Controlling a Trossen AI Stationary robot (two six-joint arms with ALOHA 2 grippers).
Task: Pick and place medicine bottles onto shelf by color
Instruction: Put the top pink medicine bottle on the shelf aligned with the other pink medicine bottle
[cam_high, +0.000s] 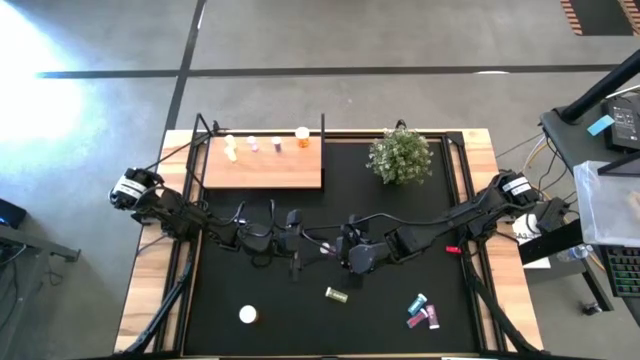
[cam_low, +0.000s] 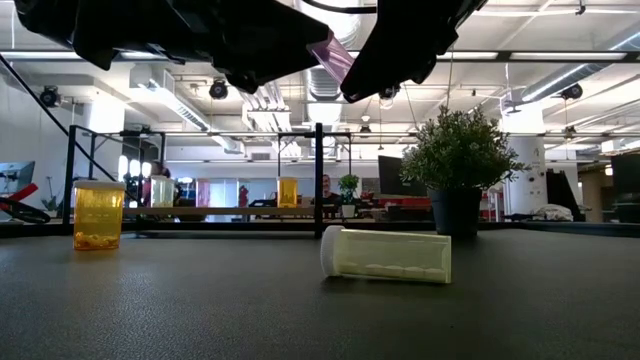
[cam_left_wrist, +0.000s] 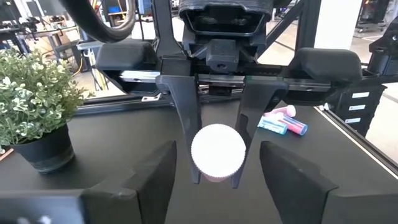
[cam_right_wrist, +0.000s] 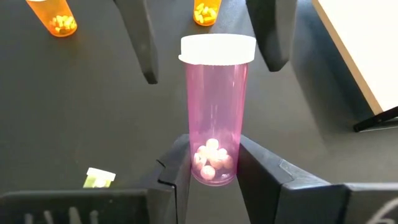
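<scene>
My right end effector (cam_right_wrist: 211, 163) pinches the pink pill bottle's (cam_right_wrist: 215, 109) base; light, slick plastic. Left end effector (cam_right_wrist: 211, 46) spread around its cap.

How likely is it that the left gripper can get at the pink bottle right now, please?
Probably yes. The right gripper grips the pink bottle by its base, leaving the cap end free, and the left gripper flanks the cap with open fingers, nothing between.

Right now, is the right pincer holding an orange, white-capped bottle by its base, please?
Not quite: the right wrist view shows the bottle is pink, not orange. The right pincer does hold it by its base, white cap on.
</scene>
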